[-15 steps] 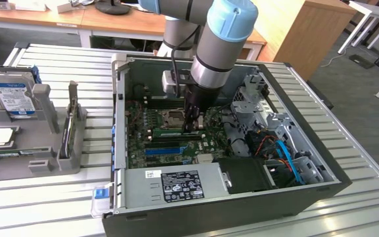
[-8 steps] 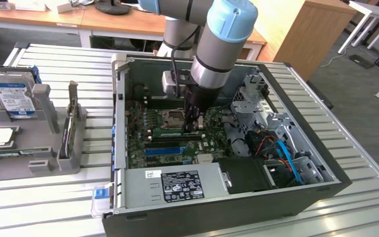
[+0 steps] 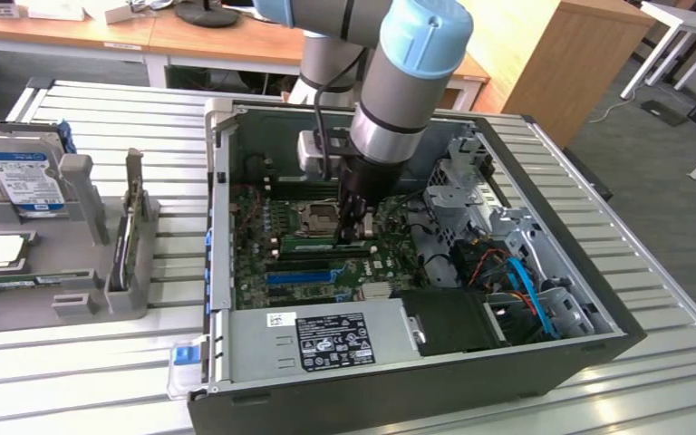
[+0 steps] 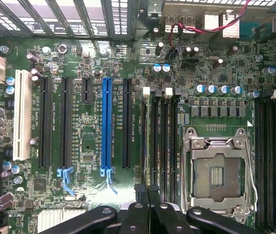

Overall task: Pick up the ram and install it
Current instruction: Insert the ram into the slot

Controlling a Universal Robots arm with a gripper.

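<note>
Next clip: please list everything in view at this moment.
computer case: one, black, open, on the table
table: one, silver, slatted
motherboard: one, green, inside the case
blue slot: one, mid-board
white slot: one, near the board's edge
memory slots: several, black, flanking the socket
CPU socket: one, silver, empty
power supply: one, silver, labelled, at the case's near edge
hard drive: one, silver, blue label, upright in the fixture
fixture: one, grey, exterior view's left
ram: apparently one, green, along a memory slot; seating unclear
arm: one, silver and light blue
gripper: one, black, shut, at the memory slots' end
</note>
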